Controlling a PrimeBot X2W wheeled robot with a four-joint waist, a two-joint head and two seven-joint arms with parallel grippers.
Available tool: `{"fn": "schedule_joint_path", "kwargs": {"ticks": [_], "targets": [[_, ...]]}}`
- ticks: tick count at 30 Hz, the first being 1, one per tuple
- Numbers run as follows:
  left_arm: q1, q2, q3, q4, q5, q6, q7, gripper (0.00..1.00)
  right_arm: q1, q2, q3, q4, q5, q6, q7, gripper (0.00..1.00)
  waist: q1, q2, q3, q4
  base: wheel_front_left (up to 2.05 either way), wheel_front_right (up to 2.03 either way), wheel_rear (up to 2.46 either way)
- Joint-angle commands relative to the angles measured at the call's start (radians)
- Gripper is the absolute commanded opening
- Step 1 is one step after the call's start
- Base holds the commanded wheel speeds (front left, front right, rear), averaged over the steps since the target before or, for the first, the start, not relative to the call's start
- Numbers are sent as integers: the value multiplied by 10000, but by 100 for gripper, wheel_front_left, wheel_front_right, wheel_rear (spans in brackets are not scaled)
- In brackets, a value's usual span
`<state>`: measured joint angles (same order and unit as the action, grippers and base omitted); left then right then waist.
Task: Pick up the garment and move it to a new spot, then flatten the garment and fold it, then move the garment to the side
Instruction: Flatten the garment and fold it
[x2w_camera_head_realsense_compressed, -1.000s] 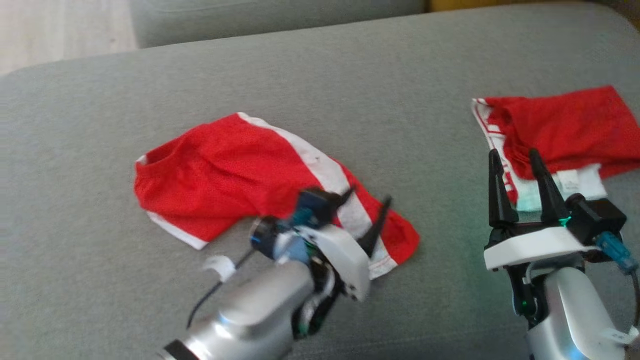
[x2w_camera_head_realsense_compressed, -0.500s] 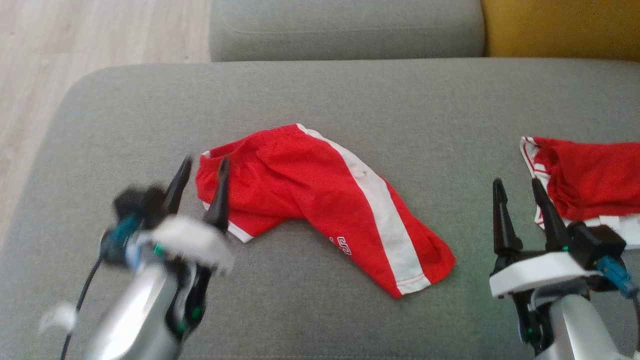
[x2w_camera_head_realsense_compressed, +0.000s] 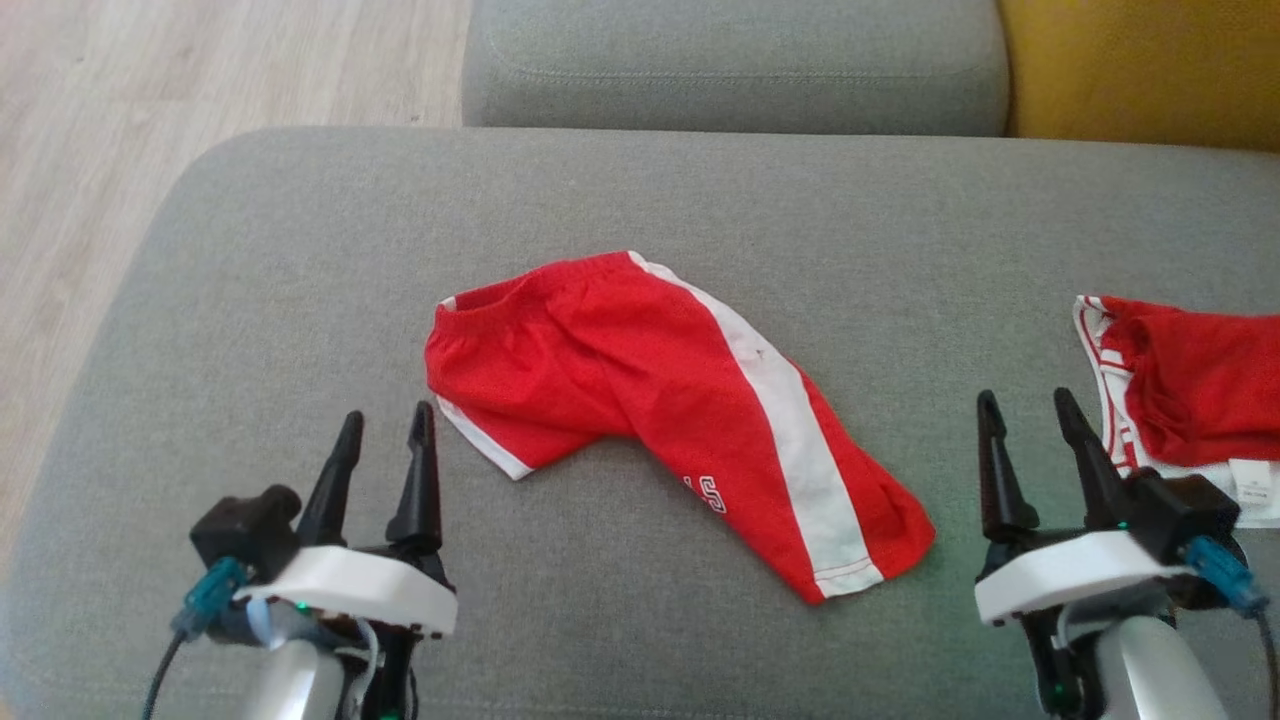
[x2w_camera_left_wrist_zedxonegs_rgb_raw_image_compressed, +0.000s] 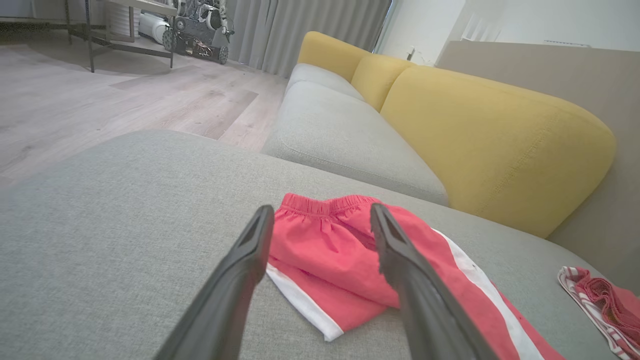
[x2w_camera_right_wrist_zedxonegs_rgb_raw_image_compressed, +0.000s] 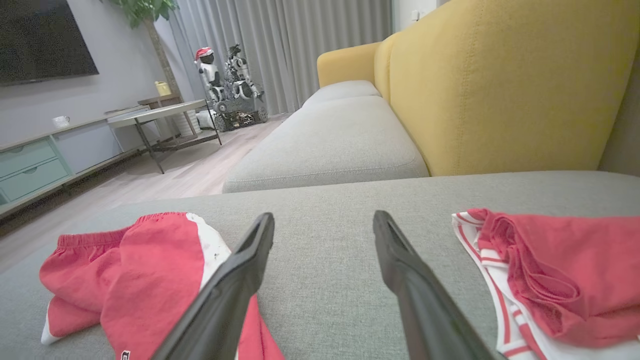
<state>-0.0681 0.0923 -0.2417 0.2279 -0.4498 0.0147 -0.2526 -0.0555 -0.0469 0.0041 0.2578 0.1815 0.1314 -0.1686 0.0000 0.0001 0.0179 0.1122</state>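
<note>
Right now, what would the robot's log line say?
red shorts: rumpled on grey sofa cushion | left fingers: open, empty | right fingers: open, empty

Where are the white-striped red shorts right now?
In the head view, the red shorts lie on the grey cushion, between the left gripper and the right gripper, left of another red garment.

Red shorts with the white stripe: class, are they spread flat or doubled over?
Doubled over: the red shorts lie bent, one layer overlapping another.
</note>
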Motion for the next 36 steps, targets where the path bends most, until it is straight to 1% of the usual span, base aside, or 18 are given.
{"fn": "schedule_joint_path", "kwargs": {"ticks": [1,3,5,7,8,10,14,17,20,25,29,36], "targets": [[-451,-54,457,-274,210,-156,-91,100,-533,-33,379,-434,-142,-7,99,100,0,-1,119,81,0,0,0],[-546,-172,574,-203,379,-311,-91,100,-803,-33,524,-510,-144,-7,243,100,0,-1,262,174,0,0,0],[-634,-265,680,-133,484,-422,-91,100,-1180,-48,755,-547,92,-7,490,100,0,-1,461,285,0,0,0],[-721,-333,668,-18,560,-546,-91,100,-1643,-296,1172,-516,313,-7,844,100,0,-1,718,451,0,0,0],[-721,-333,668,-18,560,-546,-91,100,-1643,-296,1172,-516,313,-7,844,100,0,-1,718,451,0,0,0],[-836,-377,598,83,609,-658,-91,100,-2185,-636,1672,-424,733,-7,1242,100,0,-1,972,640,0,0,0],[-1080,-412,409,217,550,-776,-91,100,-3370,-1404,2719,9,2017,-7,2283,100,0,-1,1490,1071,0,0,0],[-1296,-416,93,197,254,-736,-91,100,-4275,-1991,3404,437,3135,-7,3046,100,0,-1,1875,1459,0,0,0],[-1503,-418,-219,169,22,-660,-91,100,-5109,-2404,3827,946,4342,-7,3800,100,0,-1,2219,1833,0,0,0],[-1776,-419,-710,82,-307,-516,-91,100,-6327,-3036,4599,1648,5767,-7,4779,100,0,-1,2729,2394,0,0,0],[-1948,-420,-1024,10,-551,-416,-91,100,-7073,-3424,5108,2261,6430,-7,5245,100,0,-1,3070,2766,0,0,0],[-2068,-420,-1334,-35,-841,-269,-91,100,-7782,-3728,6109,3141,7101,-7,5805,100,0,-1,3356,3143,0,0,0]]}}
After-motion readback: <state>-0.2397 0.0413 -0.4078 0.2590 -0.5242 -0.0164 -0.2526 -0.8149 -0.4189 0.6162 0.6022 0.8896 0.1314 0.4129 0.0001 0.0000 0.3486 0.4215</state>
